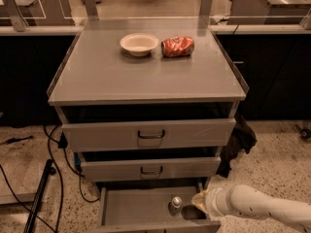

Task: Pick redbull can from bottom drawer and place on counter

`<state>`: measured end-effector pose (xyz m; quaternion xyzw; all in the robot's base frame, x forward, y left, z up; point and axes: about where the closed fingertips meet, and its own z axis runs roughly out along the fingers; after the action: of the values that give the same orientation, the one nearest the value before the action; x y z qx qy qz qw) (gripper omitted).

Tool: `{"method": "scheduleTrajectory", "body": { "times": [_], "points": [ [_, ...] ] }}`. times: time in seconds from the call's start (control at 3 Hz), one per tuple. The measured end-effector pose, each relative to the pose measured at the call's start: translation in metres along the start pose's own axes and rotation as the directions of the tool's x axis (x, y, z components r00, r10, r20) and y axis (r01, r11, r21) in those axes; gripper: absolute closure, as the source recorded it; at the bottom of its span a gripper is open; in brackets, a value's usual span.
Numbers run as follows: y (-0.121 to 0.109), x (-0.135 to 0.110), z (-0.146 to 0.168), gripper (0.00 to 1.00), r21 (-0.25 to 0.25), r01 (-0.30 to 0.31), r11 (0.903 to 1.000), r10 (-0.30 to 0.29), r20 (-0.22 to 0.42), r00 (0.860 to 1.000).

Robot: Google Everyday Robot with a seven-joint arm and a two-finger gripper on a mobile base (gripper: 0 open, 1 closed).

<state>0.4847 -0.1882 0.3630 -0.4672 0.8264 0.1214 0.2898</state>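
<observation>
The redbull can (175, 205) is seen upright in the open bottom drawer (131, 210), not yet lifted, the gripper (198, 202) found just beside it at 3 o'clock, its width untellable; grasping, lifting and placing on the desk (146, 76) remain.

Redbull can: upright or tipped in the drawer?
Upright: the redbull can stands on the bottom drawer floor, shiny lid up. The gripper is just right of it, at the drawer's right edge.

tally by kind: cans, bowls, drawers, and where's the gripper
cans: 2 (redbull can in the bottom drawer, crushed red can on the counter)
bowl: 1
drawers: 3 (top drawer, middle drawer, bottom)
total: 6
gripper: right of the redbull can, at the bottom drawer
</observation>
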Motion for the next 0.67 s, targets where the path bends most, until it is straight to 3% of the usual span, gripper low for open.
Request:
{"method": "scheduleTrajectory", "body": {
  "times": [0.33, 0.67],
  "points": [
    [0.004, 0.009, 0.019, 0.53, -0.019, 0.000, 0.9998, 0.000, 0.002, 1.000],
    [0.005, 0.014, 0.035, 0.43, -0.035, 0.002, 0.9994, -0.002, 0.007, 1.000]
  ]
}}
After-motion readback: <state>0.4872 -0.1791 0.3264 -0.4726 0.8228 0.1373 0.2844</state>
